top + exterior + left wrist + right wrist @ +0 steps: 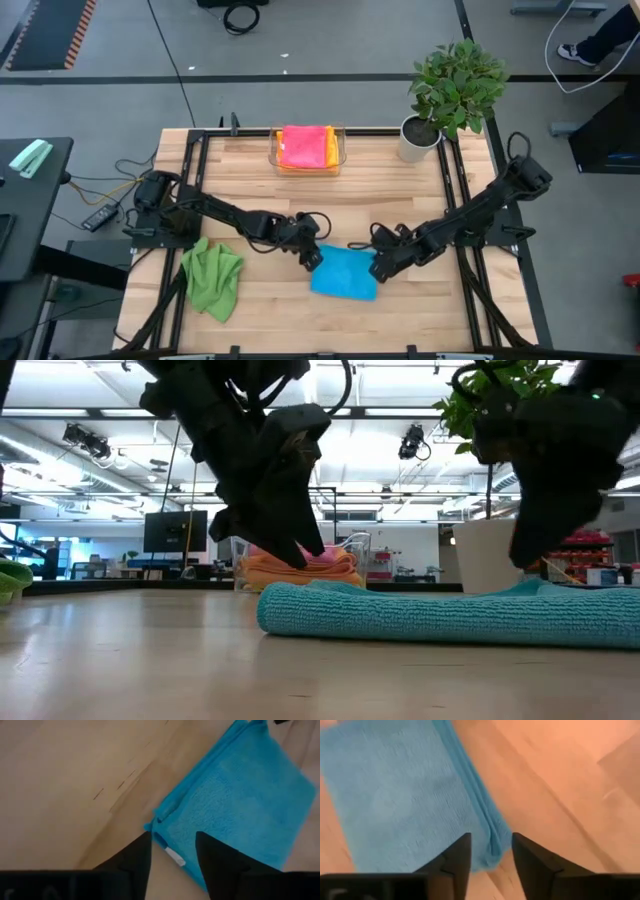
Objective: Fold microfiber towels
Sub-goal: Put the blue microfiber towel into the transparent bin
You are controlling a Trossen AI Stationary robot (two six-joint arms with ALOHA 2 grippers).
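Note:
A folded blue towel [345, 272] lies flat on the wooden table, in the middle toward the near edge. My left gripper [312, 258] is open just above its left far corner [159, 831], where a white tag shows between the fingers. My right gripper [380, 268] is open just above the towel's right edge [487, 827]. In the low view both grippers [300, 550] [525, 555] stand a little clear of the towel [450, 615]. A crumpled green towel [212, 277] lies at the near left. Folded pink, orange and yellow towels [305, 146] are stacked in a clear tray [340, 150] at the far edge.
A potted plant [450, 90] in a white pot stands at the far right corner. Black frame rails [195, 190] run along the table's left and right sides. Bare wood lies between the tray and the blue towel.

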